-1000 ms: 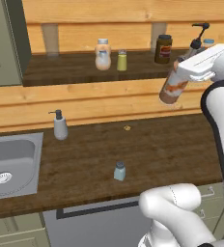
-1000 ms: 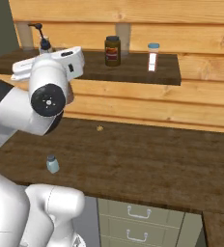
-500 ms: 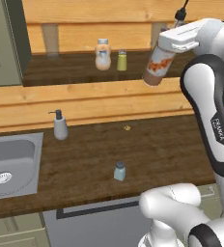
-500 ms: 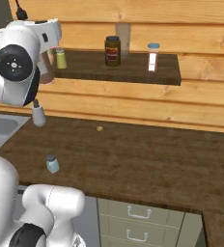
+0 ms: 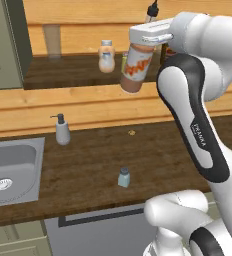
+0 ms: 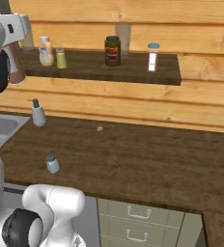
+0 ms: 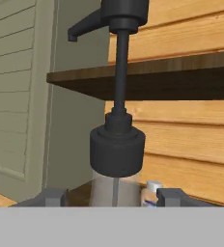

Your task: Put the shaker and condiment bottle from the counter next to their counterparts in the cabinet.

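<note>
My gripper (image 5: 147, 41) is shut on the condiment bottle (image 5: 136, 67), held slightly tilted in the air in front of the cabinet's shelf board (image 5: 63, 72). The squat peach bottle (image 5: 106, 56) stands on the shelf just to the left of it, and the yellow-green shaker (image 6: 61, 58) beside that is largely hidden behind the held bottle in the left base view. In the hand view the bottle's dark collar and nozzle (image 7: 117, 144) rise between my fingertips (image 7: 51, 197). On the counter (image 5: 88, 160) the pale-blue shaker (image 5: 123, 177) stands near the front edge.
A white pump dispenser (image 5: 62, 130) stands by the steel sink (image 5: 8, 170) at the left. On the shelf further right are a dark jar (image 6: 112, 50) and a white tube with a blue cap (image 6: 153, 57). The grey-green cabinet door (image 5: 5, 45) is closed at the left.
The arm has carried the condiment bottle up and to the left along the shelf front, from near the dark jar to beside the peach bottle. The shaker has stayed put.
</note>
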